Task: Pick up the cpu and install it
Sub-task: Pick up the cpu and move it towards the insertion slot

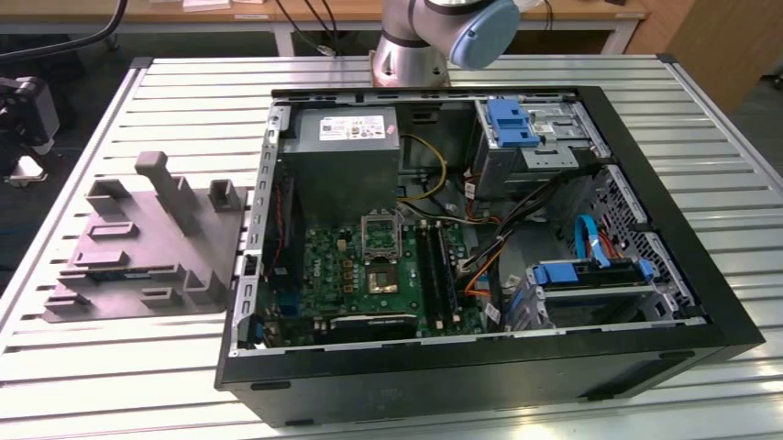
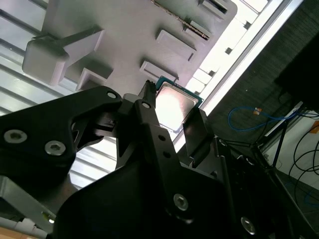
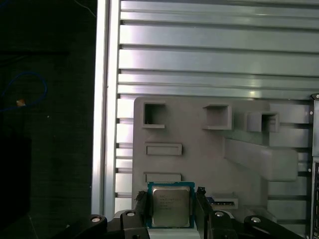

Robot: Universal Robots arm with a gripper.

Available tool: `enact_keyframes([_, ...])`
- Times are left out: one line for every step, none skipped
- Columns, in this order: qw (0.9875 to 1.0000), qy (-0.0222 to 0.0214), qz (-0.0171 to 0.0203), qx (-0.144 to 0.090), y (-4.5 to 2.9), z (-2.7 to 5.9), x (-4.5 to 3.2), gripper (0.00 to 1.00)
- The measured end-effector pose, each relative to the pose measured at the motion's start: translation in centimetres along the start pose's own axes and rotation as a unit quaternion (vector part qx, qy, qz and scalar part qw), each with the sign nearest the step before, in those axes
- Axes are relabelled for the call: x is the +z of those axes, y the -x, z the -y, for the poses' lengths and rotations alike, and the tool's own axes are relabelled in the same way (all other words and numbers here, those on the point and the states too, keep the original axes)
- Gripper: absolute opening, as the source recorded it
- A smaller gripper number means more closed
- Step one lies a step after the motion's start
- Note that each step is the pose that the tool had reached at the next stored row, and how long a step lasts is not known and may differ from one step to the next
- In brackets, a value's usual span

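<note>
The end effector [image 3: 171,209] is pinching the cpu [image 3: 171,205] by two opposite edges, with one black finger [image 3: 141,206] on each side, and the silvery metal top of the chip faces the camera in both wrist views. The cpu is held in the air above the grey moulded holder [image 3: 199,164], which lies on the slatted metal counter [image 3: 199,59]. In the second wrist view the chip [image 2: 174,104] shines brightly between the fingers [image 2: 147,102]. In the exterior view this holder [image 1: 135,266] is at the exterior view's left on the counter [image 1: 123,367], just beside the open computer case [image 1: 490,385]. Inside the case the green motherboard [image 1: 355,275] lies flat, and the grey power-supply box [image 1: 348,137] is on its far side. The arm [image 1: 428,37] stands behind the case.
</note>
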State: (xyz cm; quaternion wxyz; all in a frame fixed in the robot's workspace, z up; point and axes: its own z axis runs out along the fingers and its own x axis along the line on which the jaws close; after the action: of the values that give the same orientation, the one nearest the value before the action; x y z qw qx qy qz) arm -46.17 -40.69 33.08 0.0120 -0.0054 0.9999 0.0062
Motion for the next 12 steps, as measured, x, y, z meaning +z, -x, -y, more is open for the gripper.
enact_keyframes([1.0,0.0,0.0,0.0,0.0,0.0,-0.02,0.47])
enact_keyframes([1.0,0.0,0.0,0.0,0.0,0.0,-0.05,0.47])
enact_keyframes([1.0,-0.0001,-0.0001,0.0,0.0,0.0,-0.12,0.47])
enact_keyframes([1.0,0.0,-0.0001,0.0,0.0,0.0,-0.17,0.47])
enact_keyframes([1.0,0.0,0.0,0.0,0.01,0.0,-0.21,0.47])
enact_keyframes([1.0,0.0,0.0,0.0,0.0,0.0,-0.27,0.47])
enact_keyframes([1.0,0.0,0.0,0.0,0.01,-0.01,-0.34,0.47])
enact_keyframes([1.0,0.0,0.0,0.0,0.01,-0.01,-0.4,0.47])
enact_keyframes([1.0,0.0,0.0001,0.0,0.01,-0.01,-0.43,0.47])
enact_keyframes([1.0,0.0001,0.0002,0.0,0.01,-0.01,-0.46,0.47])
enact_keyframes([1.0,0.0001,0.0001,0.0,0.01,-0.01,-0.48,0.47])
enact_keyframes([1.0,0.0,0.0001,0.0,0.01,-0.01,-0.51,0.47])
